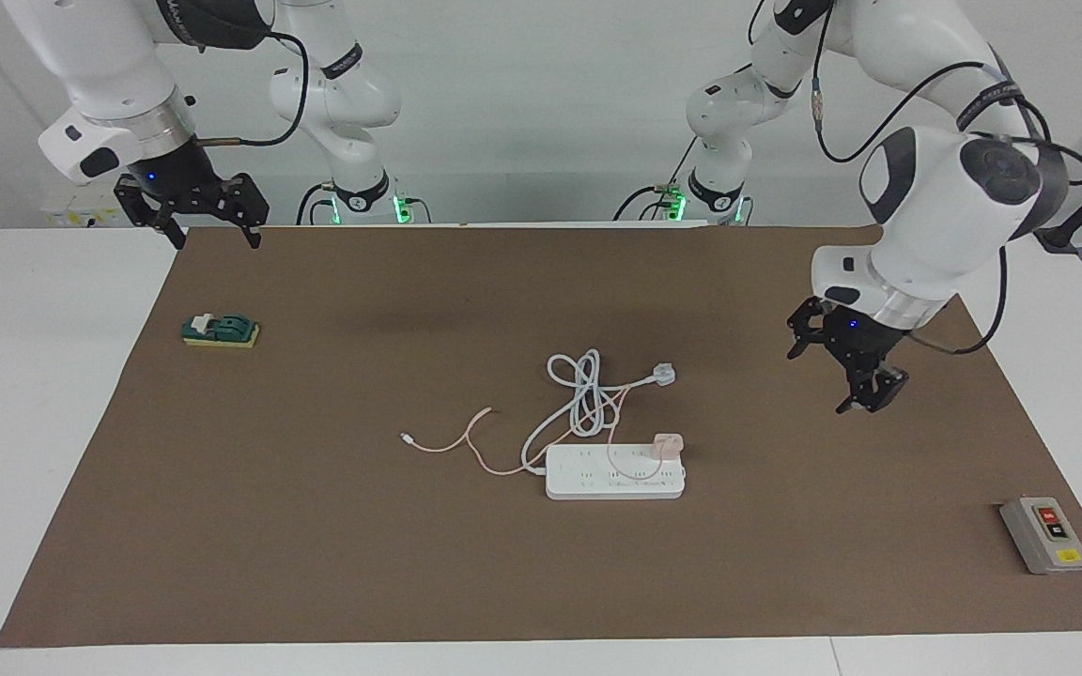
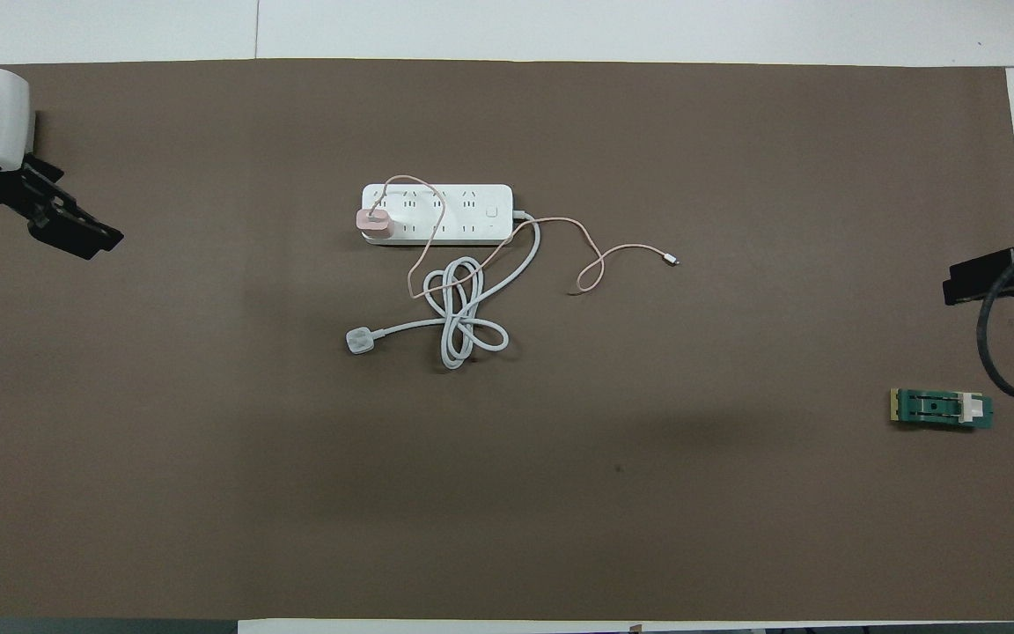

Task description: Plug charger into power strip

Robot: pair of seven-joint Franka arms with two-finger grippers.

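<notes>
Facing view: the brown mat covers nearly the whole table, and everything lies on it. My left arm comes down from the upper part of that view, and my left gripper hangs in the air over bare mat, at about two o'clock from the power strip and well apart from it, fingers spread wide and holding nothing. My right arm waits over the mat's corner at its own end of the table, right gripper likewise wide open and empty.

The power strip lies flat near the mat's middle: white, rectangular, two rows of outlets. Its thick white cord is bundled in loose loops just beside it, nearer to me, ending in a white three-pin plug lying loose on the mat.

A grey switch box with a red switch and a yellow label sits at four o'clock from the strip, near the mat's edge. A small green part on a yellow base lies at ten o'clock, toward my right arm's end.

The charger, a small pale pink cube, stands upright on the strip's end nearest my left arm. Its thin pink cable crosses the strip and trails over the mat to a free tip.
</notes>
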